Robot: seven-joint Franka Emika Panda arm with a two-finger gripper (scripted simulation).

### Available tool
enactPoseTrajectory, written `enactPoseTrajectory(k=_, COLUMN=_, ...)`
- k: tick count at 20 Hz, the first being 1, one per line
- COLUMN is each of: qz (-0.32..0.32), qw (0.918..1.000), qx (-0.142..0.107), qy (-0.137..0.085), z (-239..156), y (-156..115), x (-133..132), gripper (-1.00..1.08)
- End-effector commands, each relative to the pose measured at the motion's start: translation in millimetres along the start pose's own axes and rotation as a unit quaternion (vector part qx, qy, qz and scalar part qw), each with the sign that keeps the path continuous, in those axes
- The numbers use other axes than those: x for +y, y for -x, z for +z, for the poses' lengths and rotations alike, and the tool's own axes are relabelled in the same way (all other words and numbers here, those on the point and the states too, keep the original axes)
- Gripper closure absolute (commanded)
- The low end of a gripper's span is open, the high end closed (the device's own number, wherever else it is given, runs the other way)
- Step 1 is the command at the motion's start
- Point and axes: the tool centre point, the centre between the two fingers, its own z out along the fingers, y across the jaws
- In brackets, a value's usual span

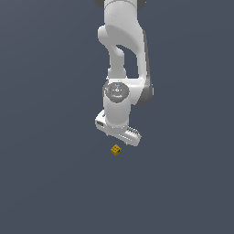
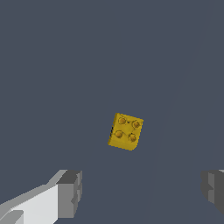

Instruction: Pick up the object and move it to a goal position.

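The object is a tiny golden-yellow cube [image 1: 116, 150] with several round darker studs on its top face, lying on the plain dark grey ground. It also shows in the wrist view [image 2: 125, 131], tilted slightly. My white gripper [image 1: 119, 135] hangs just above the cube in the exterior view; its fingers are hidden there behind the hand. In the wrist view my gripper [image 2: 142, 192] is open, with one grey fingertip [image 2: 70, 192] and the other [image 2: 213, 190] set wide apart. The cube lies beyond the fingertips, not between them. Nothing is held.
The white arm [image 1: 122, 55] rises from the gripper to the top of the exterior view. Around it there is only uniform dark grey ground [image 1: 45, 183]. No goal marker shows.
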Motion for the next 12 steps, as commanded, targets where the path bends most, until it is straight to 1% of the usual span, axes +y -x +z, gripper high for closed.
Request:
enactPoseTrajectory(k=1, qz=0.031, qw=0.9995, qx=0.001, qy=0.0, z=7.7, y=-3.5, x=-3.0, gripper=-0.92)
enactPoseTrajectory(k=6, qz=0.078, qw=0.997, qx=0.002, qy=0.0, z=19.7, y=-8.4, x=-7.3, gripper=-0.92)
enactPoseTrajectory(k=12, qz=0.111, qw=0.9938, qx=0.003, qy=0.0, z=28.3, y=-11.7, x=-10.2, gripper=-0.92)
